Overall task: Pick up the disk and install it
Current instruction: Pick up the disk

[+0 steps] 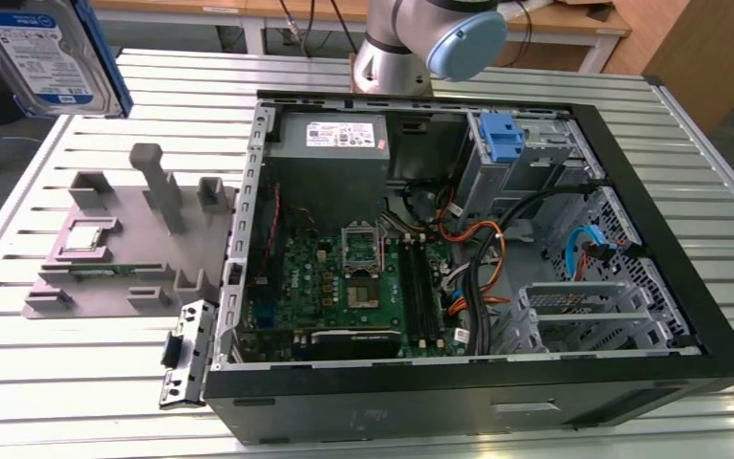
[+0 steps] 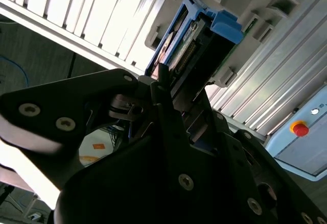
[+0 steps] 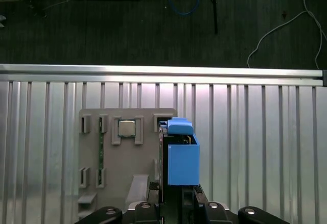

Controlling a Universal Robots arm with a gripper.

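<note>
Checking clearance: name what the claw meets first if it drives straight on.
The claw grips the disk; beyond its tip lies the grey holder, probably first, though depth is unclear.

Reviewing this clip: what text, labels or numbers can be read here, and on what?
Nothing reads clearly enough to quote.
On the flat silver disk with blue rails: white-and-blue label, print too small.
On the grey metal power-supply box: white sticker, print too small.
On the green motherboard: markings too small.
</note>
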